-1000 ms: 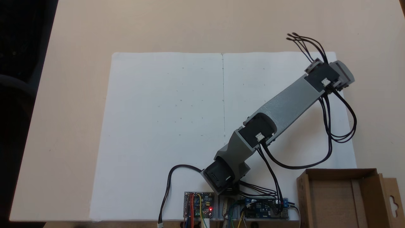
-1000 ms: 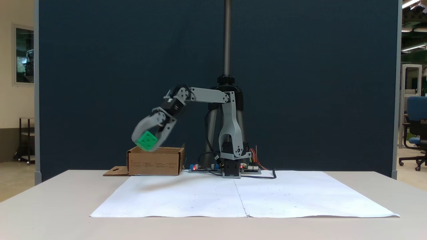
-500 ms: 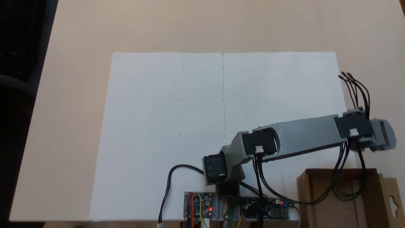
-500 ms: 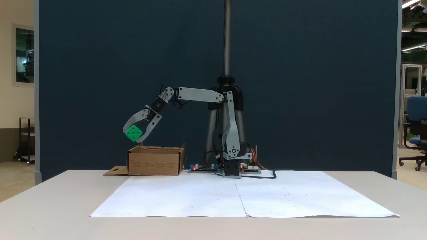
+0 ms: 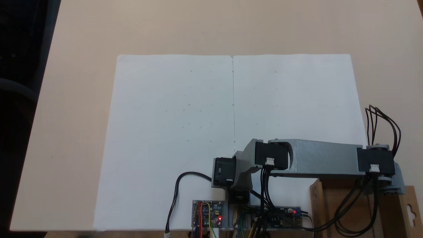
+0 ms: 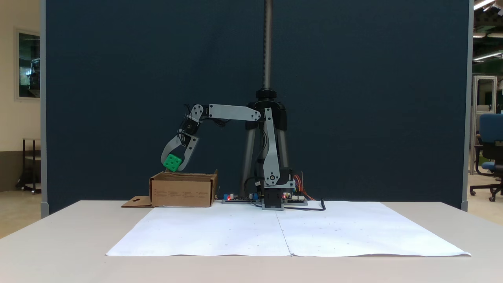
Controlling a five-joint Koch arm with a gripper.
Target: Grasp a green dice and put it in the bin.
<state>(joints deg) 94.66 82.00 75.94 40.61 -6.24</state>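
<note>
A small bright green dice with dark pips hangs just above the open top of the bin, a brown cardboard box on the table's left in a fixed view. My gripper points down and is shut on the dice, its grey fingers on either side of it. From above in a fixed view, the bin lies at the bottom right with its hanger-hole flap, and my forearm and wrist cover its upper edge; the dice and fingertips are hidden under the wrist there.
A white paper sheet covers the middle of the tan table. Circuit boards and cables lie beside my arm's base. A dark blue panel and a pole stand behind the base.
My arm has swung further toward the bin and now reaches over it. The gripper has come closer above the box opening, still holding the green dice.
</note>
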